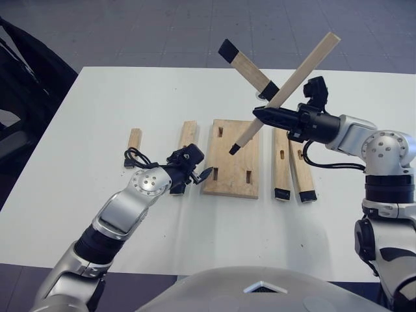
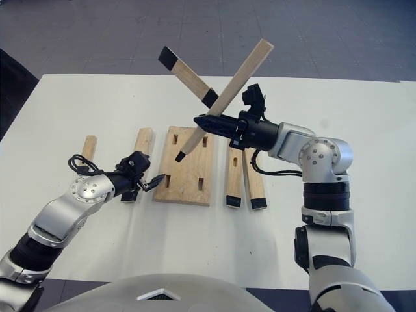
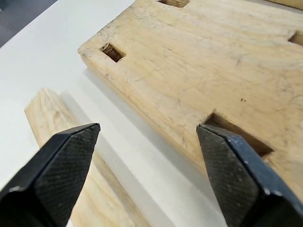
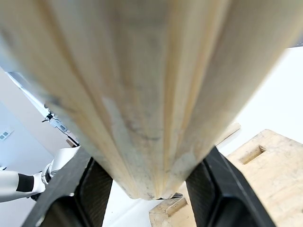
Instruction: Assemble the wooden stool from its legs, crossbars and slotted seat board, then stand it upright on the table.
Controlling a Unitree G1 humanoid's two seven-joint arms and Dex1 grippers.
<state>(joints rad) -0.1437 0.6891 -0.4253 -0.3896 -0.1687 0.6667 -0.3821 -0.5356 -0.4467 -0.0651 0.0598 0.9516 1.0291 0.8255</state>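
The slotted seat board [image 1: 231,160] lies flat in the middle of the white table [image 1: 97,110]. My right gripper [image 1: 259,115] hovers over the board's far right part, shut on a crossed pair of wooden bars [image 1: 296,73] with black ends; the long bar slants down with its tip [image 1: 234,149] just above the board. The held wood [image 4: 142,85] sits between the dark fingers [image 4: 97,189]. My left gripper [image 1: 205,174] is low at the board's near left edge, open, straddling the gap between the board [image 3: 208,71] and a leg [image 3: 47,109].
A short bar [image 1: 134,138] and a leg [image 1: 187,134] lie left of the board. Two black-tipped legs [image 1: 281,170] [image 1: 303,177] lie side by side to its right. The table's near and far strips are bare.
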